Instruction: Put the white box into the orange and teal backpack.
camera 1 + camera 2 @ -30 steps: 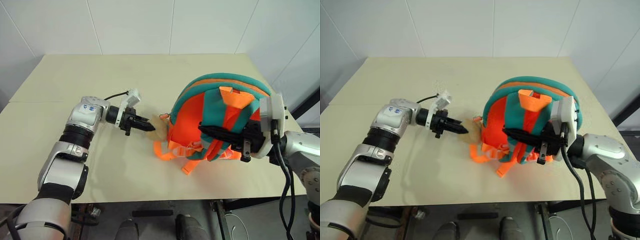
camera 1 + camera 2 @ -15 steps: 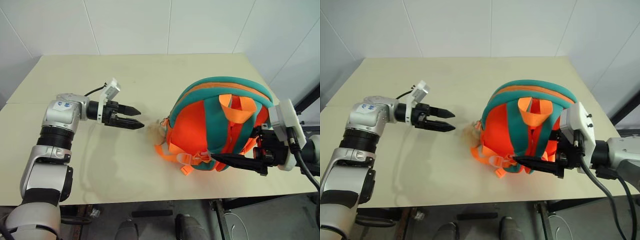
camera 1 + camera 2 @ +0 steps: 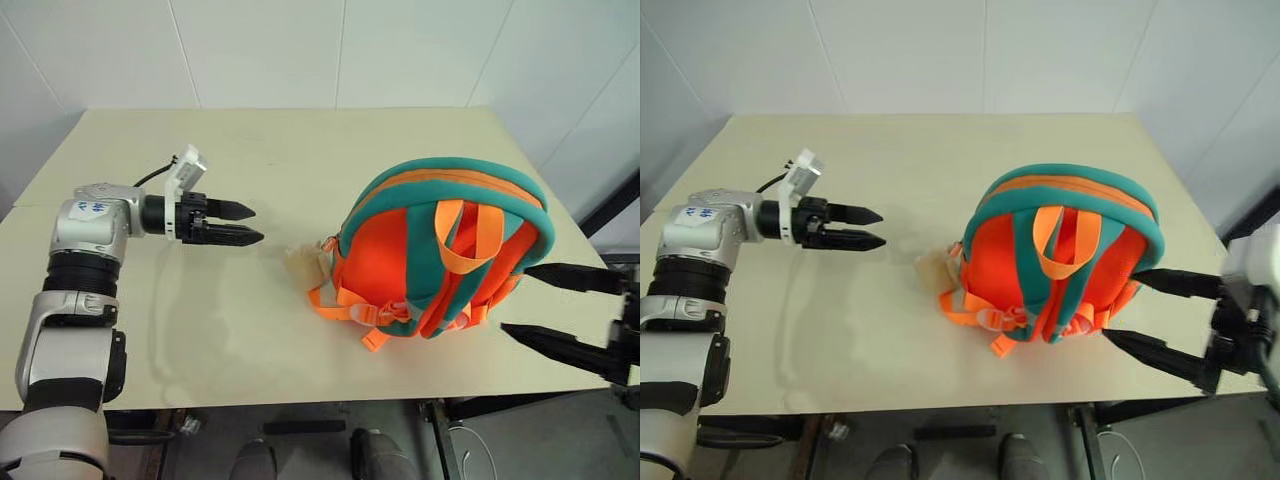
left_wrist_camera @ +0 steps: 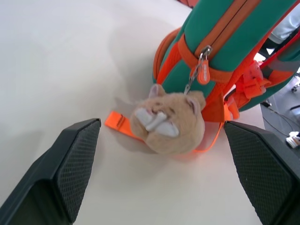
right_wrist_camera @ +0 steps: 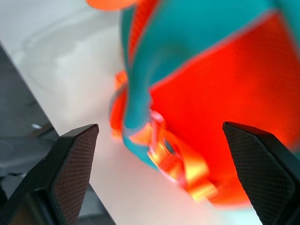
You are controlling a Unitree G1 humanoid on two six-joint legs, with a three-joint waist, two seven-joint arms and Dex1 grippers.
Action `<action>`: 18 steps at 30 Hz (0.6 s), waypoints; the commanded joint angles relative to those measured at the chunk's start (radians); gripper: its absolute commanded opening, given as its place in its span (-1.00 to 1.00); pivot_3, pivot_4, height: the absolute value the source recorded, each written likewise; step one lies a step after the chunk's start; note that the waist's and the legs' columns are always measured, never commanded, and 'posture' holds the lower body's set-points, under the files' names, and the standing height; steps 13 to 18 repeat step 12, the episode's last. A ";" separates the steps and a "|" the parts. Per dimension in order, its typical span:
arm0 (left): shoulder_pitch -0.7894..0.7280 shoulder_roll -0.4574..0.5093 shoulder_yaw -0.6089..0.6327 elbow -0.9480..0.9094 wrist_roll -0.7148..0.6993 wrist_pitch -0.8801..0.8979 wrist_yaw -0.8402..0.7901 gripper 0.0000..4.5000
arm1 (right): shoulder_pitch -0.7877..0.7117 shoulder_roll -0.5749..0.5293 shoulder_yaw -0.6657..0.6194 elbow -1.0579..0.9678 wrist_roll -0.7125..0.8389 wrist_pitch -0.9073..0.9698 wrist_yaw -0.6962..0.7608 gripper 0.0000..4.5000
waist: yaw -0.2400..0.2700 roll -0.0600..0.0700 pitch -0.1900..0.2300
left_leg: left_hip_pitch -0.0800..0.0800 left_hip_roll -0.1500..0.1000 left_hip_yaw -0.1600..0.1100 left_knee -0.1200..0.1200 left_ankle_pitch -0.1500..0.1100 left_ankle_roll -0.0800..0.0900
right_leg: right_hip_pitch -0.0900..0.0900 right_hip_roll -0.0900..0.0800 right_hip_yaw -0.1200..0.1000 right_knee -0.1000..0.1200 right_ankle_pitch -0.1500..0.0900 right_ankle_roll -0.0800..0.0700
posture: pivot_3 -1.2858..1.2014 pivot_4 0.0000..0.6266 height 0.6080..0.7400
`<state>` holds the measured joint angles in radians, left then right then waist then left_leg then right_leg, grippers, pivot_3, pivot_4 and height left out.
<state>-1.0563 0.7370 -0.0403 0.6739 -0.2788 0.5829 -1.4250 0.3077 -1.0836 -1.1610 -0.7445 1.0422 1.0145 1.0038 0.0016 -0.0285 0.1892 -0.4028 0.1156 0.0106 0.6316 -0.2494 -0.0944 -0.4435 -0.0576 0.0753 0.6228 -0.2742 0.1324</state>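
Note:
The orange and teal backpack (image 3: 440, 250) lies on the beige table (image 3: 250, 150) at the right, strap side up, with its zipper looking closed. A small beige plush toy (image 4: 168, 123) rests on the table at its left side. My left gripper (image 3: 257, 224) hovers open to the left of the backpack, pointing at the toy and well apart from it. My right gripper (image 3: 1121, 306) is open at the backpack's right side, its fingertips close to the straps with nothing between them. The white box is out of view.
The backpack sits near the table's front right corner, and my right gripper reaches in over that edge. White walls stand behind the table. Bare tabletop stretches between my left gripper and the backpack and across the far half.
Both grippers opened. The left one drew back to the left, away from the plush toy. The right one let go of the backpack straps and pulled away to the right.

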 commanded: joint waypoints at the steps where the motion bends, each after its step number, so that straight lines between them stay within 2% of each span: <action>1: -0.048 0.009 0.060 0.084 -0.015 -0.100 -0.010 1.00 | 0.108 0.024 -0.188 0.012 -0.104 -0.014 0.099 0.98 | -0.002 -0.001 0.000 | 0.000 0.000 0.000 0.000 0.000 0.000 | 0.000 0.000 0.000 0.000 -0.002 -0.004 | 0.03 -0.52 1.00; 3: -0.065 -0.009 0.074 0.115 -0.020 -0.140 -0.011 1.00 | 0.149 0.037 -0.222 0.048 -0.147 -0.055 0.134 0.98 | -0.003 -0.005 0.001 | 0.000 0.000 0.000 0.001 0.000 0.000 | 0.001 0.000 0.000 -0.002 -0.004 -0.007 | 0.03 -0.52 1.00; 7: -0.104 -0.056 0.158 0.223 -0.062 -0.292 -0.040 1.00 | 0.129 0.099 -0.169 0.183 -0.285 -0.232 0.105 0.98 | -0.005 -0.008 0.001 | 0.000 0.000 0.000 0.004 0.000 0.000 | 0.005 0.000 0.000 -0.008 -0.002 -0.010 | 0.03 -0.52 1.00; 12: -0.100 -0.057 0.180 0.243 -0.056 -0.338 -0.066 1.00 | 0.110 0.109 -0.120 0.250 -0.317 -0.312 0.117 0.98 | -0.013 -0.008 0.001 | 0.006 0.000 0.001 0.003 0.000 -0.001 | 0.014 0.000 0.001 -0.015 0.000 -0.010 | 0.03 -0.52 1.00; 18: -0.100 -0.057 0.180 0.243 -0.056 -0.338 -0.066 1.00 | 0.110 0.109 -0.120 0.250 -0.317 -0.312 0.117 0.98 | -0.013 -0.008 0.001 | 0.006 0.000 0.001 0.003 0.000 -0.001 | 0.014 0.000 0.001 -0.015 0.000 -0.010 | 0.03 -0.52 1.00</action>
